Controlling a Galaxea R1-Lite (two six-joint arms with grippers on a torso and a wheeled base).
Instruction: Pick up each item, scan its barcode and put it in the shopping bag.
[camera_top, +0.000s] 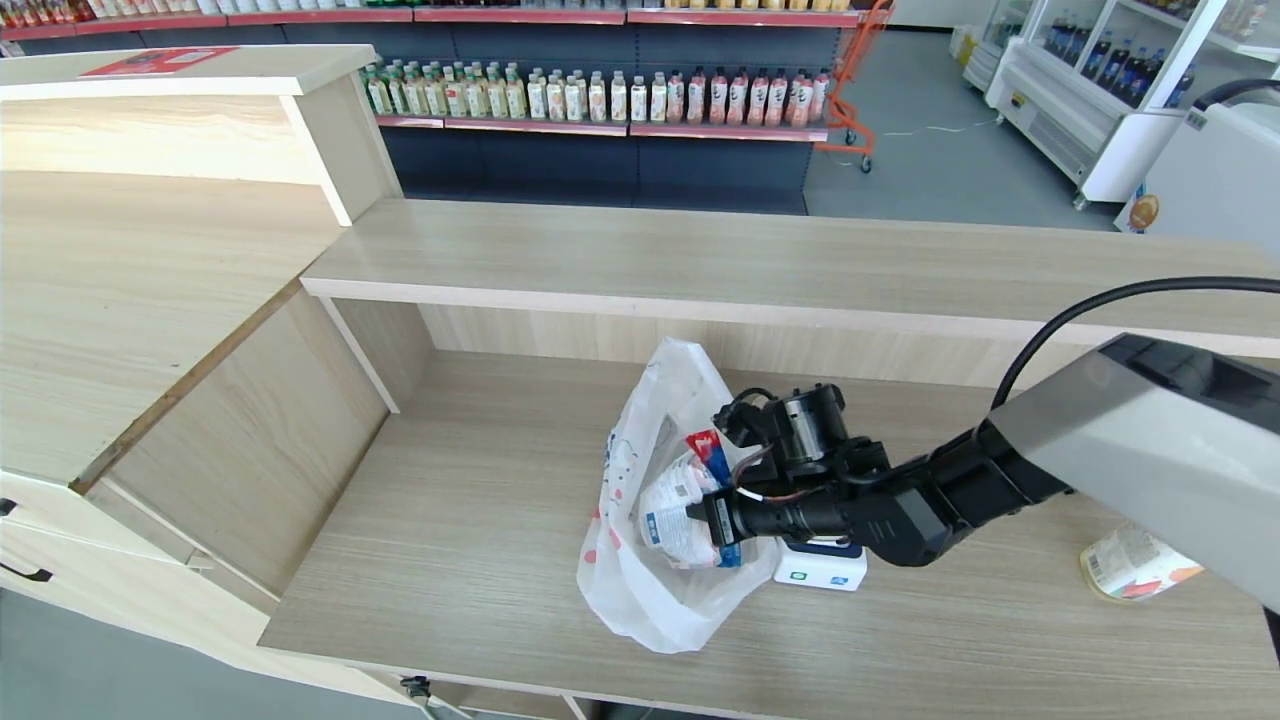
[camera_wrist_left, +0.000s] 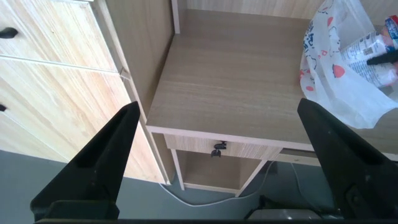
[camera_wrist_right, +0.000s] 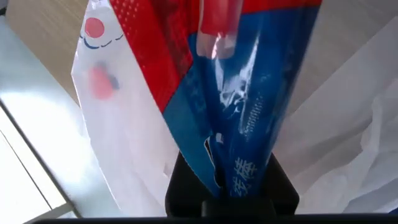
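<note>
My right gripper (camera_top: 713, 520) is clamped on one end of a crinkly red-and-blue snack packet (camera_top: 678, 500), held in the mouth of the white shopping bag (camera_top: 625, 590); I judge it light, soft and slick, best pinched at that flat seam.

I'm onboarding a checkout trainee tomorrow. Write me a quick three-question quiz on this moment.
1. True or false: the right gripper is empty.
2. The packet is: A) in the left gripper; B) held at the shopping bag's mouth; C) released, deep inside the bag.
3. Which gripper is open?
Key: 1 false, it clamps the packet; 2 B; 3 the left gripper.
</note>
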